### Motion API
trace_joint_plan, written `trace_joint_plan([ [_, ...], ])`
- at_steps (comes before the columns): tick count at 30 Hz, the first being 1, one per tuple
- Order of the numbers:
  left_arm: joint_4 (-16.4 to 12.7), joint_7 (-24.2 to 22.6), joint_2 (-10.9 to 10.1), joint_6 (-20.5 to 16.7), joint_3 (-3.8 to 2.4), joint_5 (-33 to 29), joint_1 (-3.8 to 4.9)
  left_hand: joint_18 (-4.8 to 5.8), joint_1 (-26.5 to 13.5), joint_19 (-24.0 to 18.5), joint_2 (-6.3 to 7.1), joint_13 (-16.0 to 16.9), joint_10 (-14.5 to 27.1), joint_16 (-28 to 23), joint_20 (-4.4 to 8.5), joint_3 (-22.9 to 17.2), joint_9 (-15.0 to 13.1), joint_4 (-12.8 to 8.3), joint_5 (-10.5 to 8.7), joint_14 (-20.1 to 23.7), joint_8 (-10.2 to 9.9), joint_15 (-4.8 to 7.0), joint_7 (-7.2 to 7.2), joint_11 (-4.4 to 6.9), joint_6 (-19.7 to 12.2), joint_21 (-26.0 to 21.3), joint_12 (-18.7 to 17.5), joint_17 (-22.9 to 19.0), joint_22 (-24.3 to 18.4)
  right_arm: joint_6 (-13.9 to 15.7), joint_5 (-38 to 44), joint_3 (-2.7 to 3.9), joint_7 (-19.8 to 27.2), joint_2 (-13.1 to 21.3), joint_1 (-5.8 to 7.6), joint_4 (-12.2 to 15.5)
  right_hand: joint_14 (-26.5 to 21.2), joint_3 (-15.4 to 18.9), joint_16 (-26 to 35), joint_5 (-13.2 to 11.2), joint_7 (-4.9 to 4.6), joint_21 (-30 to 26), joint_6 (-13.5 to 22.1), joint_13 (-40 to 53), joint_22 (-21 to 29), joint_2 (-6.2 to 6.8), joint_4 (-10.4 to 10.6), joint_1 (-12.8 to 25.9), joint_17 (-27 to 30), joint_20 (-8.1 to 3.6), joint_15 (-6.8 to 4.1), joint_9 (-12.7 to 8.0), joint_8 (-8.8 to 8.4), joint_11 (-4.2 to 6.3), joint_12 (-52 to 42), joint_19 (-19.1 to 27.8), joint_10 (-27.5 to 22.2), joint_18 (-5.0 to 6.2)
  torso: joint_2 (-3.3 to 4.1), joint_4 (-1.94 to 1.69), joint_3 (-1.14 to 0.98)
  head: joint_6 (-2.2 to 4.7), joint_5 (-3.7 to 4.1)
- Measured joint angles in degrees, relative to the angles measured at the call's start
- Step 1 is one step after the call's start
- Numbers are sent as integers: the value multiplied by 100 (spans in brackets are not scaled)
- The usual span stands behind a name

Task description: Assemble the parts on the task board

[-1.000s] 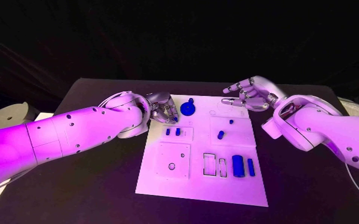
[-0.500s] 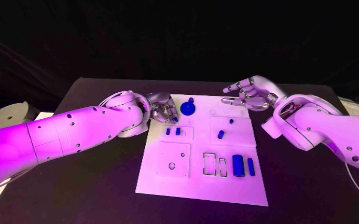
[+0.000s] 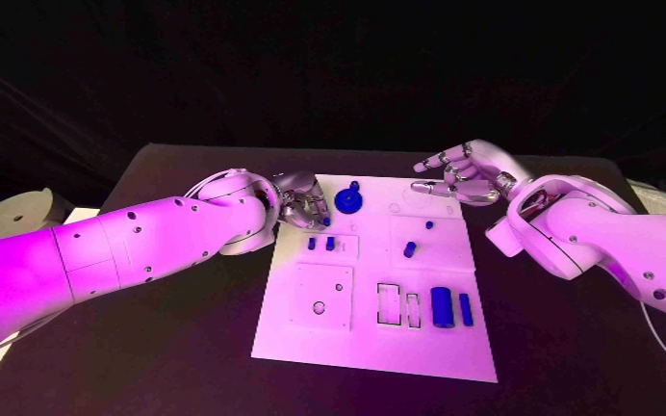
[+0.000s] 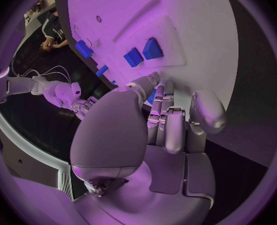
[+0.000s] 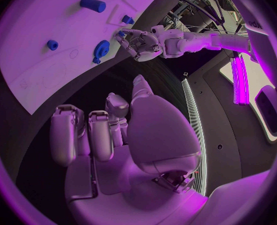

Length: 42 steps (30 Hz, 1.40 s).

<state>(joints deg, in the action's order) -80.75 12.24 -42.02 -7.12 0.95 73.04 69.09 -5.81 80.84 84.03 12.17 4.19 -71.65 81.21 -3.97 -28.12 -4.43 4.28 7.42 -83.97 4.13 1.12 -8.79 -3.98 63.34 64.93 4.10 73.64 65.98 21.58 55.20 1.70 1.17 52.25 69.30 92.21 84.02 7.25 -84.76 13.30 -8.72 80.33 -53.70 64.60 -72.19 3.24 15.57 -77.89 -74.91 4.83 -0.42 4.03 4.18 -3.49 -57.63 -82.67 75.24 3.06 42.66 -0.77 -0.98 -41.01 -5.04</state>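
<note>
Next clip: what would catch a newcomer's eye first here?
The white task board lies in the middle of the black table, dotted with small blue parts, among them a round gear-like piece near its far edge. The left hand sits at the board's far left corner, close to that gear, while the right hand hangs with curled fingers over the far right corner, holding nothing.

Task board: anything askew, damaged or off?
Nothing stands out. The white rectangular task board lies flat on the black table, the small blue parts on it. The left hand is at its far left corner, the right hand over its far right corner.
</note>
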Motion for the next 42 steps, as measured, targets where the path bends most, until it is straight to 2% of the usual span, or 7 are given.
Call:
trace_joint_plan([
  [11,14,15,-4,2,-2,3,-1,0,-34,-1,35,3,52,0,-42,-2,41,-2,0,1,-27,-42,-41,-51,-104,0,-28,-40,-7,-21,4,0,-14,10,0,-10,0,15,87,0,1,-81,0,-199,111,-55,-14,-22,0,14,0,0,0,-12,273,57,-171,-1,-2,-1,-1,4,8],
  [18,8,16,-91,0,-10,-8,6,0,-66,0,66,-15,174,0,-83,-35,75,-35,0,1,-54,-82,-103,-133,-289,-59,-32,-109,-39,-118,90,0,-95,47,0,-98,0,56,457,24,45,-461,-29,-1703,663,-248,-60,-221,-3,-11,-43,0,0,-27,2159,278,-955,91,-3,0,-1,9,25],
  [26,-131,-73,-480,-170,-13,-433,-1,0,45,-73,64,-34,371,-192,-158,-197,54,-193,0,1,19,-82,-84,-149,-342,-453,-30,-456,-364,-384,837,0,-361,139,-1,-248,0,-242,800,-126,69,-732,-517,-3371,1019,-284,-380,-1085,44,-31,-43,33,111,-39,3980,339,-1355,179,-8,-2,3,18,49],
  [28,-181,-203,-608,-401,-17,-921,-1,0,112,-116,-5,2,223,-253,-131,-312,29,-228,0,2,87,-82,-66,-110,-204,-573,71,-562,-463,-450,1168,0,-442,157,-2,-249,0,-339,837,-180,67,-777,-583,-3709,1072,-239,-395,-1193,78,-16,-43,22,111,-39,4261,354,-1355,179,-8,-2,3,23,54],
  [32,-225,-674,-747,-909,-25,-2318,7,-268,124,-578,-34,16,132,-859,-129,-528,35,-274,0,255,107,-84,-41,-92,-139,-1663,151,-1522,-1384,-549,1817,0,-594,178,-13,-212,0,-525,885,-282,131,-799,-741,-4268,1108,-172,-403,-1342,125,-11,-43,9,107,-8,4607,360,-1232,179,-13,-9,1,40,70],
  [34,-256,-1061,-796,-1107,-17,-3243,9,-268,31,-755,-121,16,132,-1112,-135,-527,43,-253,0,412,107,-96,-41,-92,-140,-2083,193,-1911,-1728,-608,2217,0,-690,180,-33,-163,0,-614,897,-371,148,-799,-789,-4475,1118,-158,-386,-1356,143,-11,-43,0,65,-2,4706,360,-1140,179,-14,-13,1,48,87],
  [42,-545,-2454,-950,-1181,38,-6481,0,-355,-409,-892,-199,73,114,-1270,-174,-77,43,-30,1,536,151,-80,-10,-74,-108,-2487,407,-2218,-2046,-859,3522,0,-1057,112,-122,10,0,-984,964,-699,196,-845,-876,-5116,1144,-31,-252,-1380,205,-11,-43,-8,-7,7,4972,359,-1009,179,-14,-16,7,79,246],
])
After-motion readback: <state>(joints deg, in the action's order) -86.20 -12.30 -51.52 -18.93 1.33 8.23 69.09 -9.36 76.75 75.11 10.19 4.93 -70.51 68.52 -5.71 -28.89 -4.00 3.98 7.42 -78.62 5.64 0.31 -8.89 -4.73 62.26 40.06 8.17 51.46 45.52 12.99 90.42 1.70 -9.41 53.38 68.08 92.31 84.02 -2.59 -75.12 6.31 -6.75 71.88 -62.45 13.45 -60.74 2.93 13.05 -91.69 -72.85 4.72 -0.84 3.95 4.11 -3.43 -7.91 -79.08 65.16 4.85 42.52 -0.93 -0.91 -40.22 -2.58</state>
